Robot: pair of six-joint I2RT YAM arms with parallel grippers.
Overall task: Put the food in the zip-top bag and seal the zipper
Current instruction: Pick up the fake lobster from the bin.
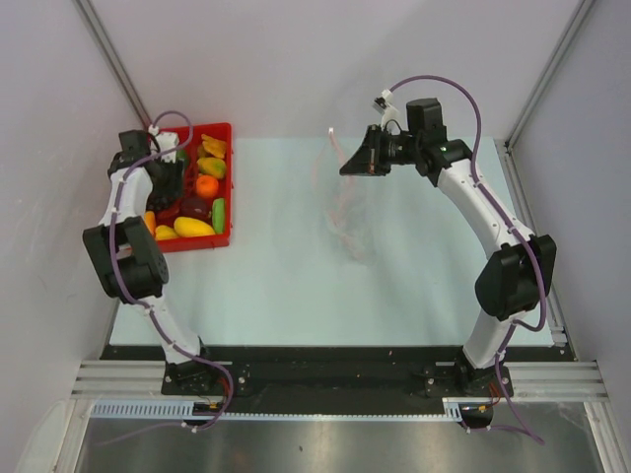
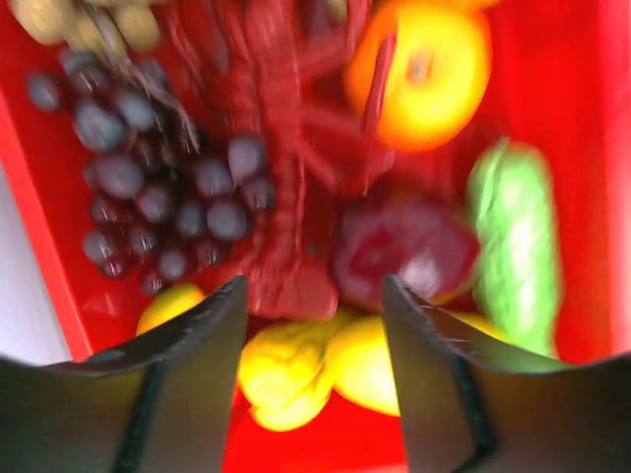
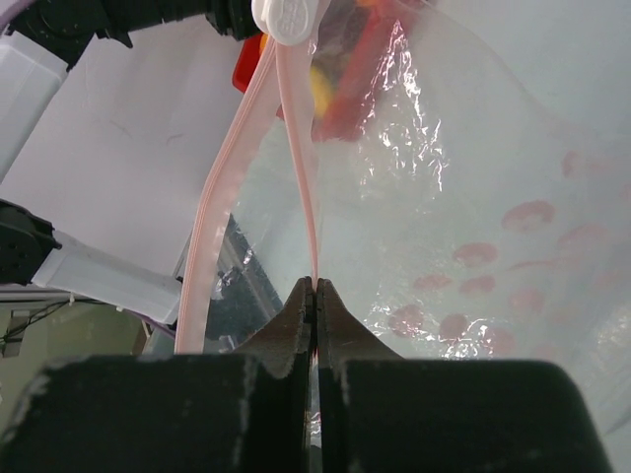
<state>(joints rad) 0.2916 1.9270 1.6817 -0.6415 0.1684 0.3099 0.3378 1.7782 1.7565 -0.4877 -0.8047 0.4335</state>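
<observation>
Three views of one table scene. The top external camera sits high above and behind the arm bases, looking down and forward over the whole table point(image 1: 296, 296), from near edge to far wall. The left wrist camera hangs very close over the red tray point(image 2: 44, 217) at far left, looking down between its own spread fingers point(image 2: 187, 345); the picture is blurred. The right wrist camera looks leftward along its pressed-together fingers point(image 3: 286, 325), very near the zip-top bag point(image 3: 473, 177), and sees the left arm point(image 3: 99, 276) and tray beyond. All three views share the tray.
</observation>
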